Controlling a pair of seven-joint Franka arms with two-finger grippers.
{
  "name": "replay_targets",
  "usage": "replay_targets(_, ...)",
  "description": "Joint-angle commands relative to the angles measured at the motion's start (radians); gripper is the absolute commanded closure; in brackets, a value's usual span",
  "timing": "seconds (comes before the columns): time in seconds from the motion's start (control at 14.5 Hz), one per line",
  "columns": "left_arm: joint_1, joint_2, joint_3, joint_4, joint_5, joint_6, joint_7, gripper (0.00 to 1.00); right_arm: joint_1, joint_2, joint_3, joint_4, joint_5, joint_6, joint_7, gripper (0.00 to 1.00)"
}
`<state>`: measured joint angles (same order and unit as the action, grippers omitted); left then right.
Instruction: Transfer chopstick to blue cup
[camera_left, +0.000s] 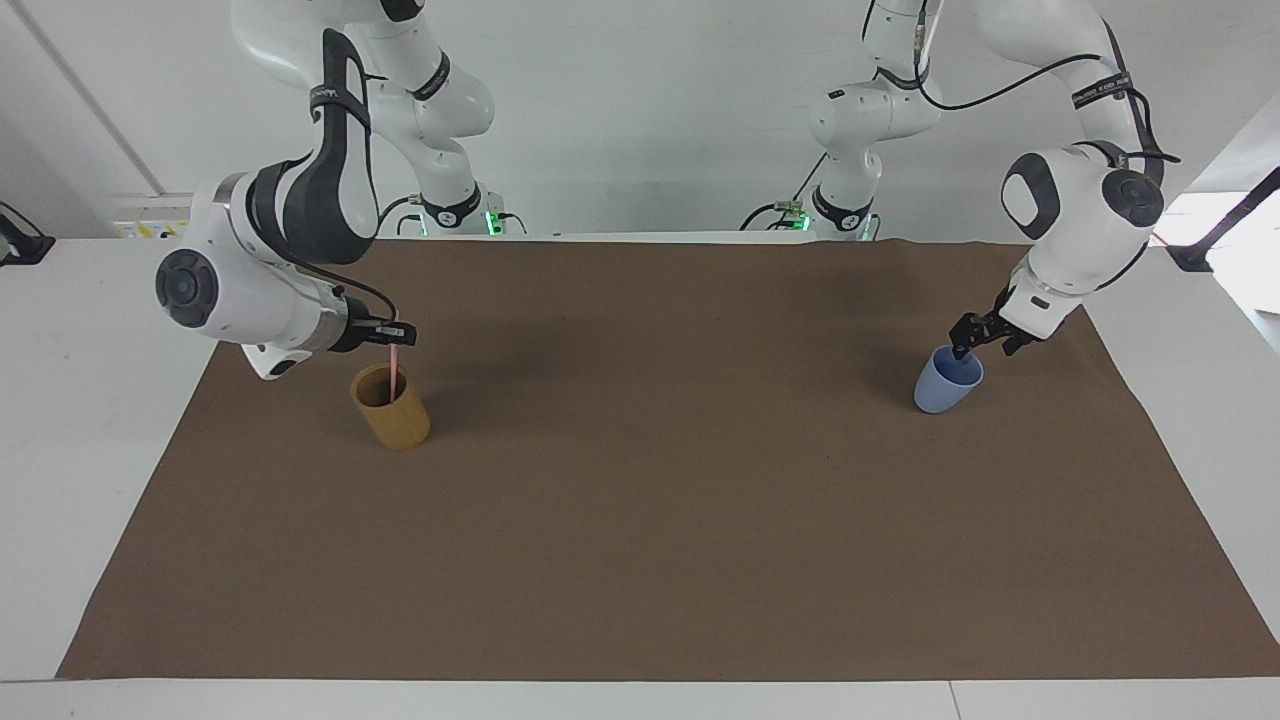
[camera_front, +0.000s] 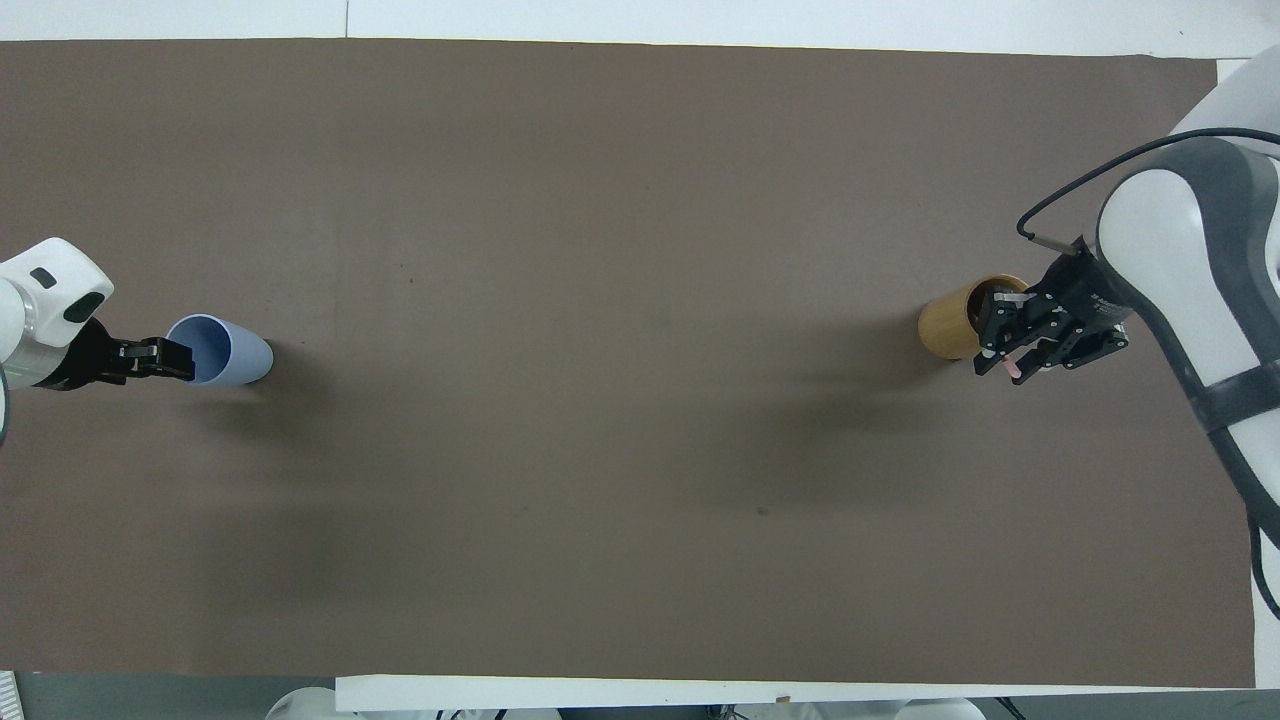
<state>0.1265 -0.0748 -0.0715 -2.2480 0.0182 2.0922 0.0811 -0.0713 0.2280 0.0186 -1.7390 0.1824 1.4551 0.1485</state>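
Observation:
The pale pink chopstick (camera_left: 396, 358) stands nearly upright in a tan cylindrical cup (camera_left: 391, 408) toward the right arm's end of the table. My right gripper (camera_left: 399, 335) is at the chopstick's upper end, with the stick passing through it. From overhead, only the pink tip of the chopstick (camera_front: 1012, 370) pokes out at the right gripper (camera_front: 1004, 358), beside the tan cup (camera_front: 948, 322). The blue cup (camera_left: 947, 381) stands toward the left arm's end. My left gripper (camera_left: 966, 340) is down at the cup's rim on the side nearer the robots. Overhead, the left gripper (camera_front: 168, 358) meets the rim of the blue cup (camera_front: 228, 350).
A brown mat (camera_left: 660, 520) covers the table top, with white table edge (camera_left: 60, 420) showing around it. Nothing else stands on the mat between the two cups.

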Motion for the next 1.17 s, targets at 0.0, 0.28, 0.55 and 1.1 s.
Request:
replay_targets(0.0,-0.004,-0.019,-0.004,-0.033,0.012,0.031,-0.001,0.58,-0.008,-0.019,0.006,-0.024,0.011,0.005,0.007,0.89)
replay_targets(0.28,-0.004,-0.017,-0.004,-0.033,0.012,0.029,-0.073,0.92,-0.008,-0.016,0.006,0.015,0.000,-0.035,0.005,1.00)
replay_targets(0.55,-0.015,-0.017,-0.007,-0.021,-0.013,-0.015,-0.116,1.00,-0.013,-0.016,-0.005,0.217,-0.012,-0.244,0.005,1.00)
replay_targets(1.1,-0.215,-0.005,-0.007,0.074,-0.021,-0.152,-0.180,1.00,0.031,-0.033,0.009,0.539,-0.055,-0.631,0.049,1.00)
